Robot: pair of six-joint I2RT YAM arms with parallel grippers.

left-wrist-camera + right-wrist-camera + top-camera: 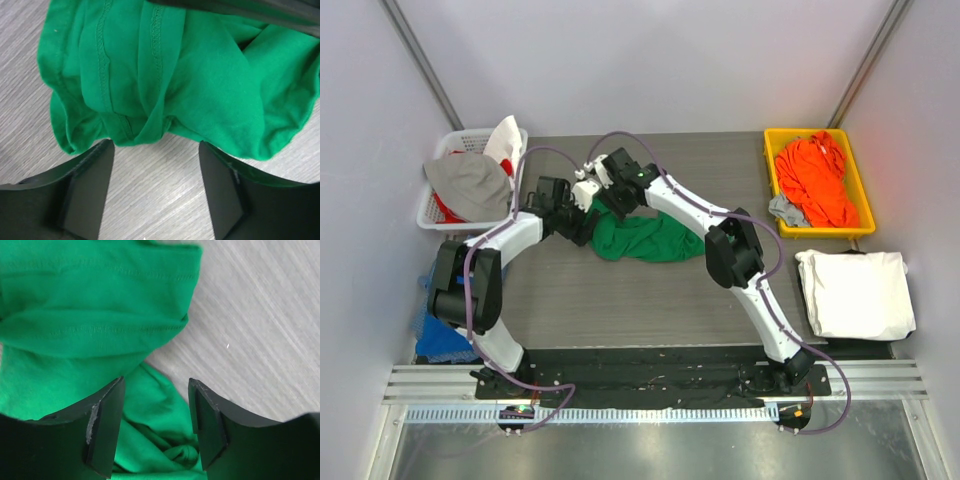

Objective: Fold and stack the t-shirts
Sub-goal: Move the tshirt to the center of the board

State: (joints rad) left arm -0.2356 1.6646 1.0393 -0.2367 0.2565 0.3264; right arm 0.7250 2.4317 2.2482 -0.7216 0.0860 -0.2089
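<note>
A bright green t-shirt (645,238) lies crumpled in the middle of the table. Both grippers hover over its left end. My left gripper (156,150) is open, with only bare table between its fingers; the green t-shirt's (165,75) bunched hem lies just past the fingertips. The right gripper (156,385) also stands open, low over the green t-shirt (90,315), with loose folds lying between its fingers but not pinched. An orange t-shirt (817,180) is heaped in a yellow bin (770,170) at the back right. A white t-shirt (855,292) lies folded at the right edge.
A white basket (432,205) at the back left holds grey, red and white cloth. A small grey cloth (786,211) lies in the yellow bin's near corner. Something blue (438,340) sits beside the left arm's base. Grey walls close in both sides.
</note>
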